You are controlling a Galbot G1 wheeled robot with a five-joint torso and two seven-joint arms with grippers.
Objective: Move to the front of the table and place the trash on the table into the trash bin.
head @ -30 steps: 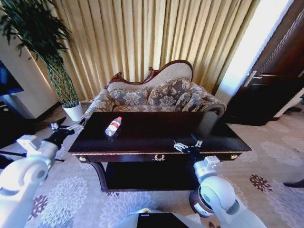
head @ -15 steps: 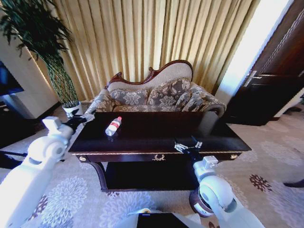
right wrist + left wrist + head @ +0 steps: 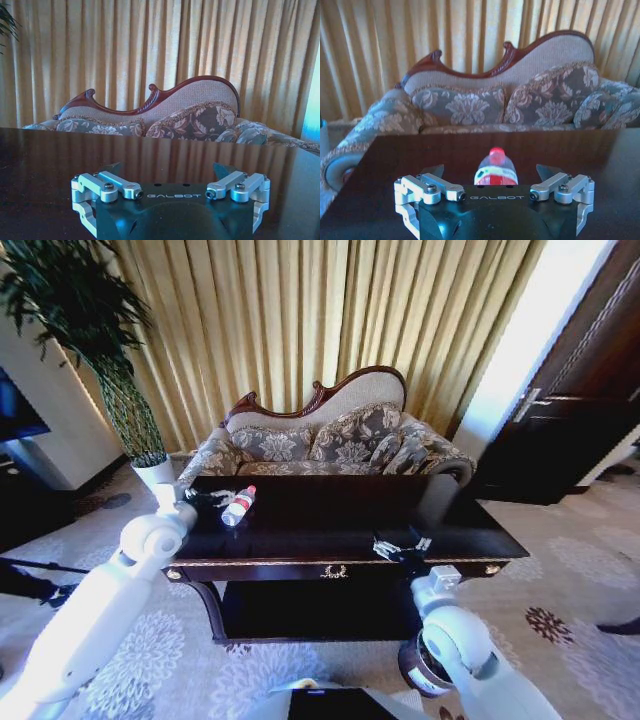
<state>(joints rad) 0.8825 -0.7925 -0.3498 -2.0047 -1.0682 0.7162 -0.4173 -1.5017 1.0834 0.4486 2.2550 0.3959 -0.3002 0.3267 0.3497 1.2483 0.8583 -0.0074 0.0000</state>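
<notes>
I see the bottle (image 3: 238, 506) lying on its side on the dark surface (image 3: 330, 520), near its left end. My left hand (image 3: 212, 498) sits just beside it, fingers spread wide, gripping nothing. My right hand (image 3: 402, 547) hovers open over the front edge.

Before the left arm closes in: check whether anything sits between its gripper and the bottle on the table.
Nothing visible does. The left gripper is open over the table, with the bottle lying straight ahead between its fingers, red cap pointing away toward the sofa. Only bare tabletop lies between them.
</notes>
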